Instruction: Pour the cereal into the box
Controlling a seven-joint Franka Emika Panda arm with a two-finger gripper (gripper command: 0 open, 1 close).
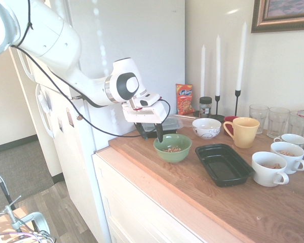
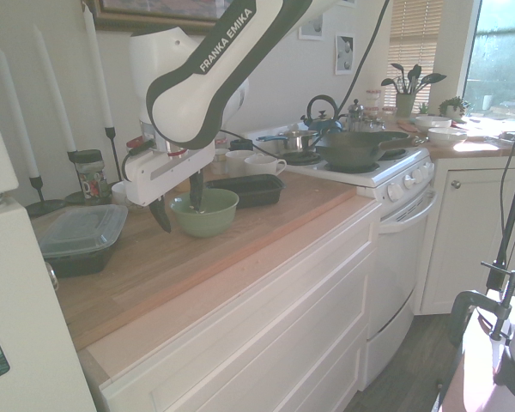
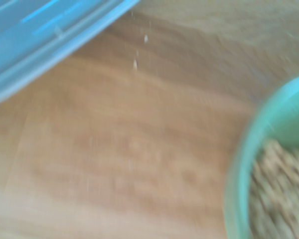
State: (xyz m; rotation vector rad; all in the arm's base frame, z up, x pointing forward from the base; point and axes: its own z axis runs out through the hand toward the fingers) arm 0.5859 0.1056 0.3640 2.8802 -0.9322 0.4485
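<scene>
The cereal (image 1: 172,149) lies as light-brown pieces in a green bowl (image 1: 173,147) on the wooden counter, and shows blurred in the wrist view (image 3: 281,194) inside the green rim (image 3: 237,174). The box (image 1: 224,163) is a shallow black tray right of the bowl, seen behind the bowl from the other side (image 2: 249,190). My gripper (image 1: 151,133) hangs open over the bowl's near-left rim (image 2: 178,209). One finger (image 2: 196,197) dips inside the bowl, the other (image 2: 160,215) stands outside it. Nothing is held.
A black container with a clear lid (image 1: 164,125) sits just behind the gripper. A patterned bowl (image 1: 206,128), a yellow mug (image 1: 242,132), white cups (image 1: 269,169), glasses (image 1: 277,120), candles (image 1: 217,66) and an orange snack packet (image 1: 184,98) crowd the counter's back and right. A stove (image 2: 360,163) follows.
</scene>
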